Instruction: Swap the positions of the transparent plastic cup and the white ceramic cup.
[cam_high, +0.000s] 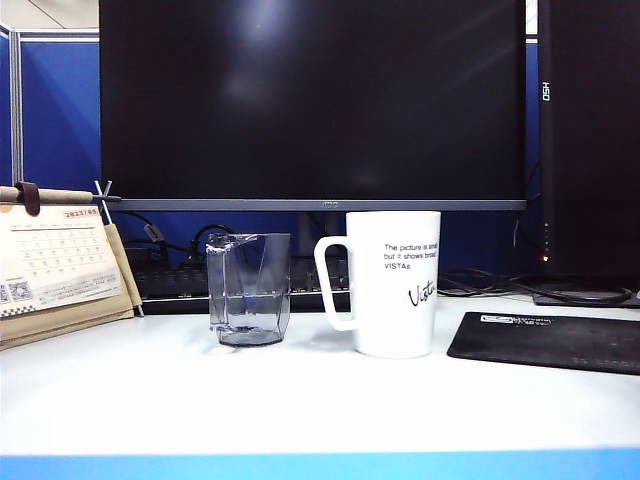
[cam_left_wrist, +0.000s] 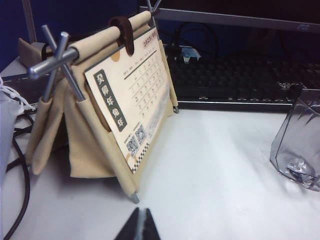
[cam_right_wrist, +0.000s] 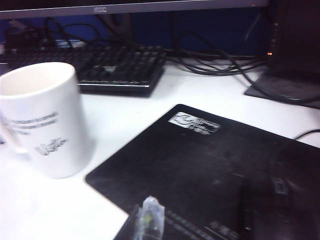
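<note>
A white counter (cam_high: 300, 400) fills the foreground, seen from the front. Neither arm appears in this exterior view. Each wrist camera shows only the tip of its own gripper, low over the counter: the left gripper (cam_left_wrist: 139, 226) is a dark wedge with its jaws pressed together, holding nothing; the right gripper (cam_right_wrist: 148, 220) is also shut and empty, above the near edge of a black mat (cam_right_wrist: 210, 170).

Mid-counter stand the two cups, just beside each other but apart. The clear cup (cam_high: 249, 289) is on the left — short, faceted, thick-based, empty. It is probably light and slick, and its thin walls may flex, so a gentle grip across the body near the rim seems safest. The mug (cam_high: 394, 283) is on the right, tall and glossy, its loop handle turned toward the clear cup. It looks heavier, rigid and breakable; a firm grip over the rim or on the handle would suit.

Behind them lie a keyboard (cam_high: 180, 285) and a dark monitor (cam_high: 312, 100).

The left wrist view shows the face and cloth stand of a calendar (cam_left_wrist: 132, 100); the right wrist view shows cables (cam_right_wrist: 225, 65) behind the mat.
</note>
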